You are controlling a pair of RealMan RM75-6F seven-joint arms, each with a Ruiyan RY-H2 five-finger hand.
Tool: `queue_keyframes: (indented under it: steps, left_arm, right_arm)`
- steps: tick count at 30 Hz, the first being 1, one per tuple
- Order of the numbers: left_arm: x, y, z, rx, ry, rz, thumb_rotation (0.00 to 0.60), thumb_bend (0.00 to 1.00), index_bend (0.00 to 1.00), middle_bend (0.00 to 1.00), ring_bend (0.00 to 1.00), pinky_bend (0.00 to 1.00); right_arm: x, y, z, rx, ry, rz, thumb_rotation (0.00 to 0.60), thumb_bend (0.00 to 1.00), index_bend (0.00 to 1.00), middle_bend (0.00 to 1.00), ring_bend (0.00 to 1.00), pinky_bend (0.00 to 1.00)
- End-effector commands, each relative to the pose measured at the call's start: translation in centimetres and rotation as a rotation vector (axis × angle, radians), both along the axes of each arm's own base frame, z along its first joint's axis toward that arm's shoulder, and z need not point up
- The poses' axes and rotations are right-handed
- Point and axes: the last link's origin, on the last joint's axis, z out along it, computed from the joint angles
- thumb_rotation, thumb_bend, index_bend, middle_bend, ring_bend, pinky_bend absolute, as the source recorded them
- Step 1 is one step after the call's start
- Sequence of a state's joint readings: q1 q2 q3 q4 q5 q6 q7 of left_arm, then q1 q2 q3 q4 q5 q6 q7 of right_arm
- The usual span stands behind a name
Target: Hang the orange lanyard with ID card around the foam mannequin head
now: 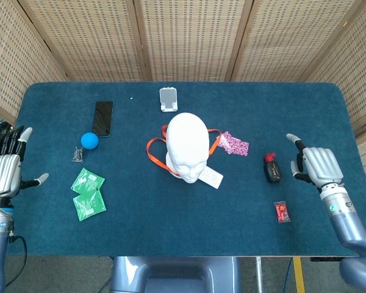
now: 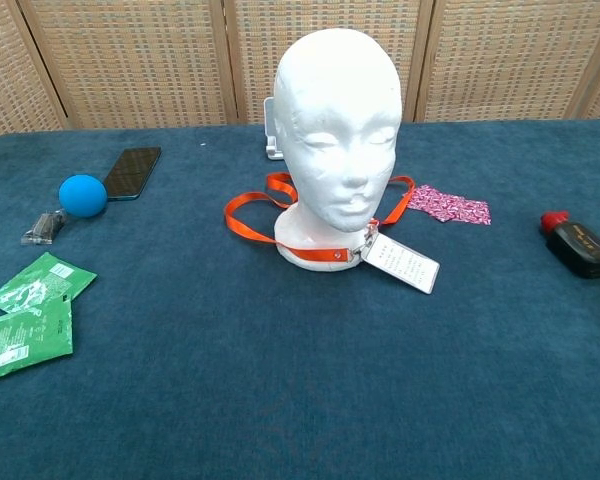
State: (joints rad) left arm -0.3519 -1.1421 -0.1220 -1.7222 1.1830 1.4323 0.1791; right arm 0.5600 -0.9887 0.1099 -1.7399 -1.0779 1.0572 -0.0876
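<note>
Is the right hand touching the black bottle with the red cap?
Apart. The head view shows bare blue table between the right hand and the black bottle.

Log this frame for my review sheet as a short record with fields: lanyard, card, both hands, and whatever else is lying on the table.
lanyard: orange lanyard looped around base of white foam mannequin head, lying on the blue table
card: white ID card flat in front of the base
left robot hand: open, at table's left edge, holding nothing
right robot hand: mostly closed, near right edge, holding nothing
other: blue ball, black phone, green packets
</note>
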Motion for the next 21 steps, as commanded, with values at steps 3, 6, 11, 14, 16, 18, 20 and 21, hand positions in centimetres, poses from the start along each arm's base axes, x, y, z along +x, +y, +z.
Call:
queue_keyframes:
  steps: [3,6,11,14,16,18,20,21]
  left_arm:
    - [-0.3,-0.7,0.0,-0.008,-0.002,0.005,0.6,0.0,0.0,0.0,0.0,0.0]
    - [-0.4,-0.7,-0.2,-0.02,-0.016,0.006,0.6,0.0,0.0,0.0,0.0,0.0]
    - [-0.7,-0.4,-0.3,-0.026,-0.01,0.01,0.6,0.0,0.0,0.0,0.0,0.0]
    - [-0.8,-0.3,-0.3,-0.031,-0.008,0.011,0.6,0.0,0.0,0.0,0.0,0.0]
    - [-0.9,-0.2,-0.4,-0.035,-0.007,0.012,0.6,0.0,0.0,0.0,0.0,0.0]
    - [-0.9,-0.2,-0.4,-0.038,-0.009,0.016,0.6,0.0,0.0,0.0,0.0,0.0]
    - [-1.0,-0.1,-0.4,-0.04,-0.008,0.018,0.6,0.0,0.0,0.0,0.0,0.0]
    - [-1.0,-0.1,-0.5,-0.041,-0.008,0.018,0.6,0.0,0.0,0.0,0.0,0.0]
  right_arm:
    - [-1.0,3.0,-4.0,0.182,0.055,0.085,0.6,0.75,0.17,0.8,0.77,0.95]
    - [-0.5,3.2,-5.6,0.229,0.059,0.12,0.6,0.75,0.18,0.8,0.77,0.94]
    - [0.7,2.8,-8.7,0.299,0.078,0.162,0.6,0.75,0.18,0.8,0.77,0.95]
    - [1.7,1.9,-11.6,0.337,0.084,0.171,0.6,0.75,0.18,0.8,0.77,0.95]
    - [2.3,1.6,-12.7,0.347,0.093,0.176,0.6,0.75,0.18,0.8,0.77,0.95]
    - [2.9,1.2,-13.8,0.357,0.1,0.181,0.6,0.75,0.18,0.8,0.77,0.94]
    - [3.5,1.0,-14.8,0.365,0.101,0.18,0.6,0.75,0.18,0.8,0.77,0.95]
    - [3.7,0.9,-15.2,0.368,0.102,0.181,0.6,0.75,0.18,0.8,0.77,0.95]
